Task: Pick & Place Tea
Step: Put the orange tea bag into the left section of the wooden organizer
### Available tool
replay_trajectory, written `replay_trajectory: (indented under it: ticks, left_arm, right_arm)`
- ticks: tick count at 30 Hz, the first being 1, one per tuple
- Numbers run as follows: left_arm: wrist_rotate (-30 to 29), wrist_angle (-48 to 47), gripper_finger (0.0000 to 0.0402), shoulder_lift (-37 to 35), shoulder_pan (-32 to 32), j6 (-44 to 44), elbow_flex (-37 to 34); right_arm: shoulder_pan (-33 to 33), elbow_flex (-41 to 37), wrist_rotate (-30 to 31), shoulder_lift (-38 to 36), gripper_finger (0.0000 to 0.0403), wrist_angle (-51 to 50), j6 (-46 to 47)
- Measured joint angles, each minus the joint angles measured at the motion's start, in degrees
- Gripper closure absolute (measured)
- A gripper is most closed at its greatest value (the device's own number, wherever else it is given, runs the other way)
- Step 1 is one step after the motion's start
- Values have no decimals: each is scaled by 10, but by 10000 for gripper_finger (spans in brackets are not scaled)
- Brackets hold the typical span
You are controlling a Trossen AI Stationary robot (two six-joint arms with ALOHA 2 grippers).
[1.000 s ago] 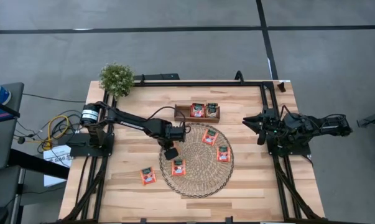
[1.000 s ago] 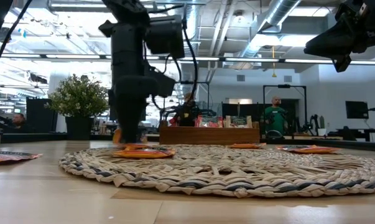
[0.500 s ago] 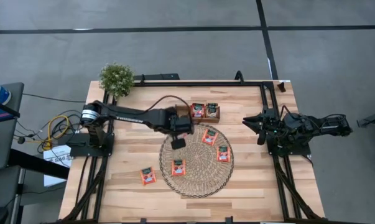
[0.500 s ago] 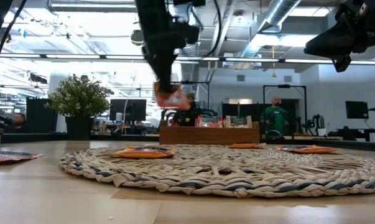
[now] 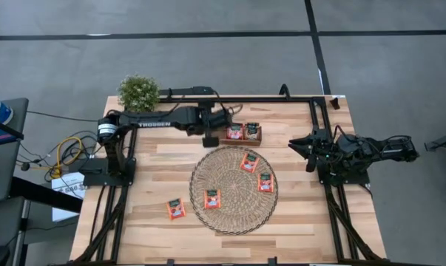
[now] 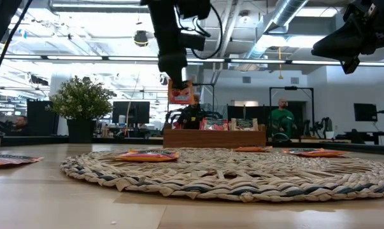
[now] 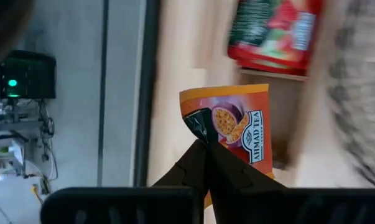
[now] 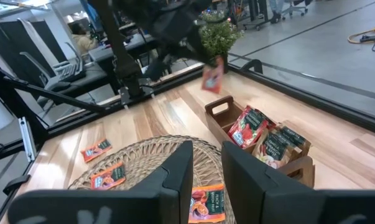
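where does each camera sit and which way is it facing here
High view: above the table, looking straight down; both arms show, with the left end effector beside the wooden tray.
Low view: at table-top height, looking level across the woven mat; arms enter from above.
Left wrist view: on the left arm, looking past its shut fingers at the held sachet.
Right wrist view: on the right arm, waiting at the table's right edge, facing across the table.
Shared: the low and right wrist views both show that sachet hanging in the air.
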Motion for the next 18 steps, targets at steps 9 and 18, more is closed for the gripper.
replay_trajectory:
  ticks: [9,18]
  left_arm:
    - [23,89,401,22,24,99,0]
    - [27,79,402,73,22,123,0]
  right_arm:
    - [0,0,0,0,326,0,0]
    - [0,0,0,0,326,-5,0]
